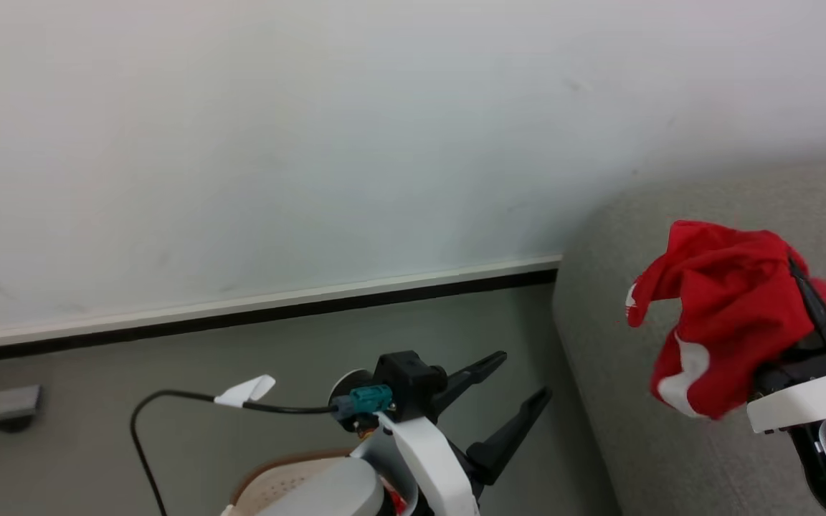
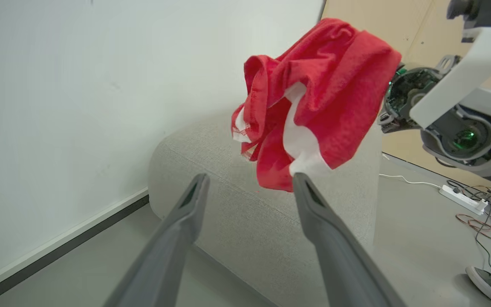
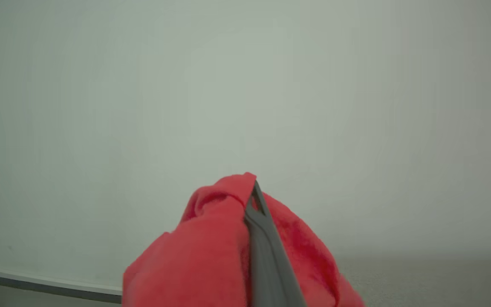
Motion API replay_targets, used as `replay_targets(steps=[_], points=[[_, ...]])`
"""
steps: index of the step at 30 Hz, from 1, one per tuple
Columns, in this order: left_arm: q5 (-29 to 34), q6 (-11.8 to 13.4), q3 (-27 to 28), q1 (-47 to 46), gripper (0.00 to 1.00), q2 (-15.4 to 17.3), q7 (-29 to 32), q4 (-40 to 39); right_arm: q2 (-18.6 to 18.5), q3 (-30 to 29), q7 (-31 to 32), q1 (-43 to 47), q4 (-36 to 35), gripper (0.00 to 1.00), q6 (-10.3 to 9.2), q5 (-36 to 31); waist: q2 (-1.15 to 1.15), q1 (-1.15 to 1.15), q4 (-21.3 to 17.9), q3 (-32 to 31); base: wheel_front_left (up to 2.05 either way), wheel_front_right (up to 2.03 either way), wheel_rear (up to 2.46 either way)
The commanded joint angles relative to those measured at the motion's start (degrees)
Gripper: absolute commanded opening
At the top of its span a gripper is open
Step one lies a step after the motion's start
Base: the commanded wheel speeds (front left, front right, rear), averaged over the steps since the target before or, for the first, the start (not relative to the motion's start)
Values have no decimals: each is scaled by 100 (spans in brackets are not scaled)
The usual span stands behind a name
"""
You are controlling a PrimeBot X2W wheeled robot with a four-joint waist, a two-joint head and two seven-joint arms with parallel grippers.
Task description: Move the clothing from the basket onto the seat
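Note:
A bunched red garment with white panels, the clothing [image 1: 728,315], hangs in the air over the grey sofa seat [image 1: 642,430]. My right gripper [image 1: 804,287] is shut on it. In the right wrist view one dark finger [image 3: 267,247] shows against the clothing [image 3: 211,256], which drapes over and hides the other finger. My left gripper [image 1: 524,374] is open and empty, low beside the sofa, above the cream basket [image 1: 280,480], whose brown rim peeks in at the bottom edge. The left wrist view looks past the left gripper [image 2: 250,177] at the clothing [image 2: 326,94] over the seat [image 2: 228,213].
A white wall with a dark baseboard [image 1: 312,304] runs behind the sofa. A black cable [image 1: 169,398] loops off my left wrist. A power strip with cables [image 2: 463,199] and a person's shoe [image 2: 486,283] lie on the floor beyond the sofa.

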Motion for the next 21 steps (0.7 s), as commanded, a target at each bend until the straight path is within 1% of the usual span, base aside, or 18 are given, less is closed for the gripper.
replay_targets(steps=[1,9,10,13,17,21], points=[[116,23,-8,-27,100,63,-61,11,-24,-40,3,-2,-71,0,-12,-56,0,0,-482,136,0,0,0],[197,186,121,-136,100,238,-257,118,-85,-87,3,106,-374,0,-12,-231,0,0,-1545,249,0,0,0],[197,186,121,-136,100,238,-257,118,-85,-87,3,106,-374,0,-12,-231,0,0,-1545,249,0,0,0],[227,246,191,-153,100,328,-315,131,-51,-77,3,144,-454,0,-12,-240,0,0,-1906,292,0,0,0],[155,294,303,-117,100,403,-400,108,-1,-81,3,232,-573,0,-12,-203,0,0,-2250,336,0,0,0],[155,300,344,-181,100,458,-431,94,67,-281,3,411,-703,0,-12,-202,0,0,-2319,430,0,0,0]])
